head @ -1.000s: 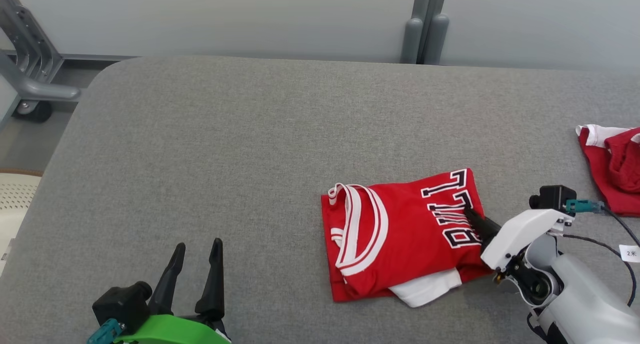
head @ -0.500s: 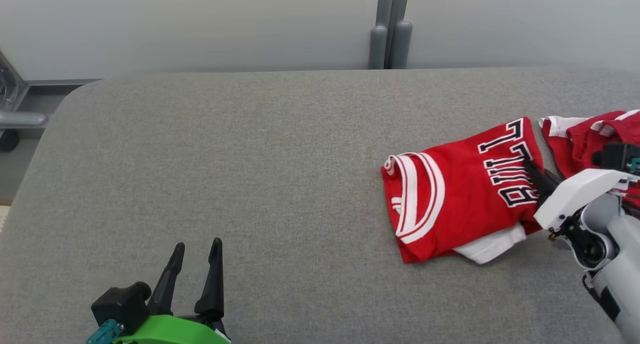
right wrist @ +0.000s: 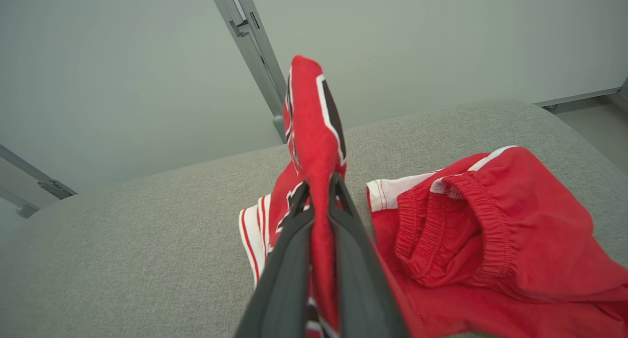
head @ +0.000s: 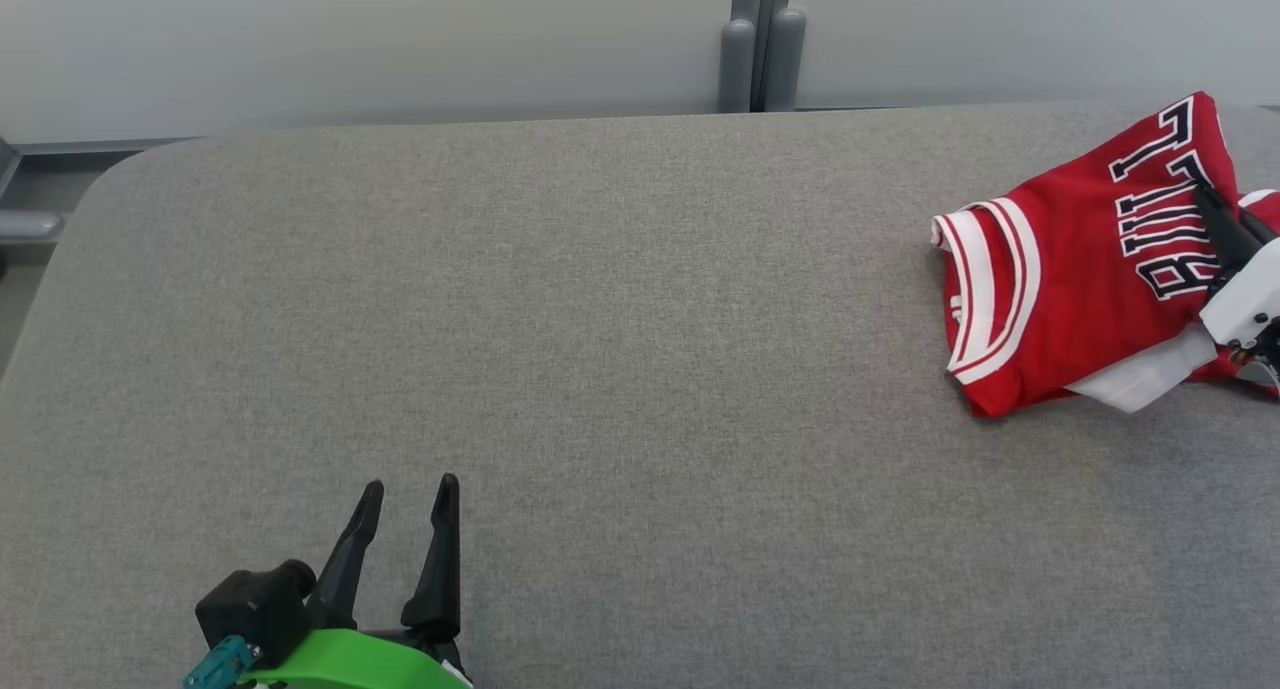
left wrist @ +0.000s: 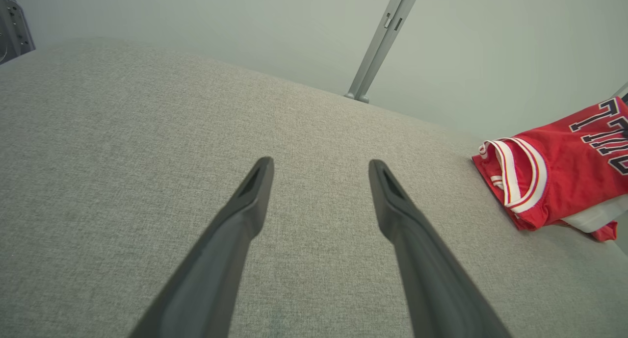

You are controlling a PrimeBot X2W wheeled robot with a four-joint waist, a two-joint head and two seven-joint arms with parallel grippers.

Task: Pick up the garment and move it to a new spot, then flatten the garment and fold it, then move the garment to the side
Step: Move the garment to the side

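The red jersey (head: 1070, 269), folded into a compact bundle with white-and-red striped trim at its neck opening and black letters outlined in white across its chest, sits at the far right of the grey fabric worktop (head: 600, 319), close to the back edge. A white layer pokes out from under its near edge. The right hand (head: 1203, 194) reaches in from the right border of the head view, and its 2 dark fingers are pinched narrow on the lettered end of the jersey. In the right wrist view a ridge of red cloth stands up between the fingers of that hand (right wrist: 320, 183) and rises past their tips, while the striped neck end lies on the worktop beyond. Just beside the jersey, on its right in that view, lies a pair of red shorts (right wrist: 466, 220) with a gathered elastic waistband and white edging, crumpled on the worktop. The left hand (head: 410, 485) is at the lower left of the head view, well apart from the jersey. Its fingers are spread wide with nothing between them, pointing across bare grey fabric. A grey post (head: 757, 39) stands against the pale wall behind the worktop.
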